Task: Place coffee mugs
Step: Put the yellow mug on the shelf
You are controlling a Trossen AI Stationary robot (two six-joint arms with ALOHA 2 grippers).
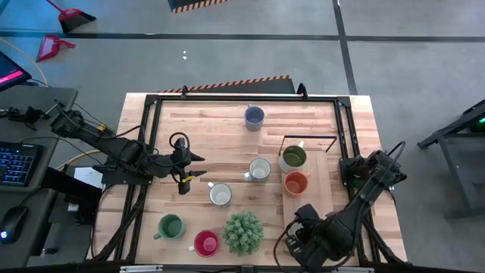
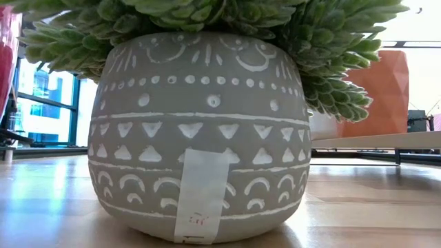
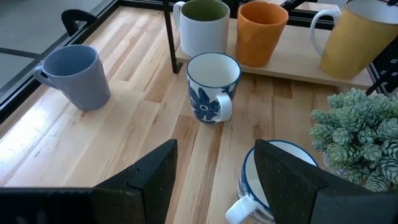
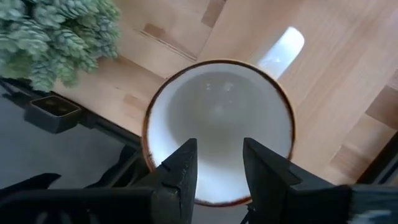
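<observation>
The wooden slatted table (image 1: 227,136) carries everything. Take the spiky green plant in its grey patterned pot (image 1: 243,232) as your reference.

On the far side of the plant towards the right arm lies the pale raised wooden board (image 1: 318,189). It holds the olive green ceramic mug (image 1: 293,157) and the orange ceramic mug (image 1: 295,183).

The right gripper (image 4: 221,171) is just beside the plant, at the board's nearest end. It is directly above the yellow, brown-rimmed mug with a white interior (image 4: 217,118). The mug's mouth faces straight up at the gripper, so its long axis is upright. It appears to rest on the board. The gripper is not grasping the mug. Any coming move here is judged to be vertical, and the right arm is much the nearer.

The left gripper (image 1: 188,171) waits released and empty, beyond a blue-patterned white mug (image 1: 220,194) as seen from the plant.
</observation>
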